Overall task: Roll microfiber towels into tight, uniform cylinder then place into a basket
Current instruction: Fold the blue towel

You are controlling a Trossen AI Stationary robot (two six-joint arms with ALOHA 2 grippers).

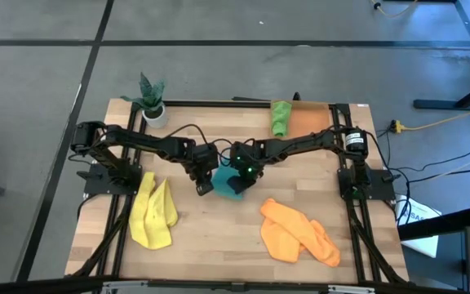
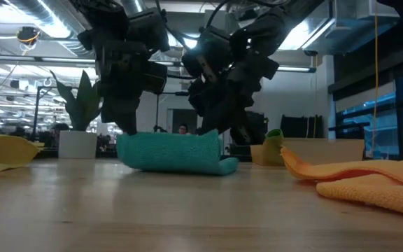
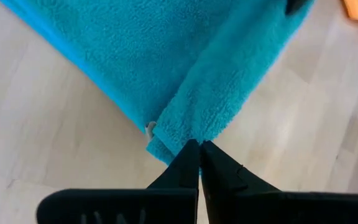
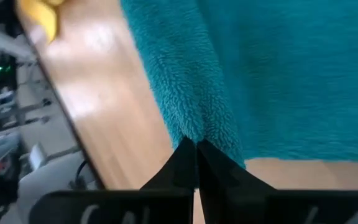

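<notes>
Teal towel lies mid-table, partly folded, both grippers on it. Left gripper pinched tight on folded corner of teal towel; right gripper clamped on rolled edge at opposite side. Yellow towel lies left of teal towel, orange towel right of it, green towel in basket beyond it.

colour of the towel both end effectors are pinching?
Teal towel; clearest in the left wrist view.
</notes>
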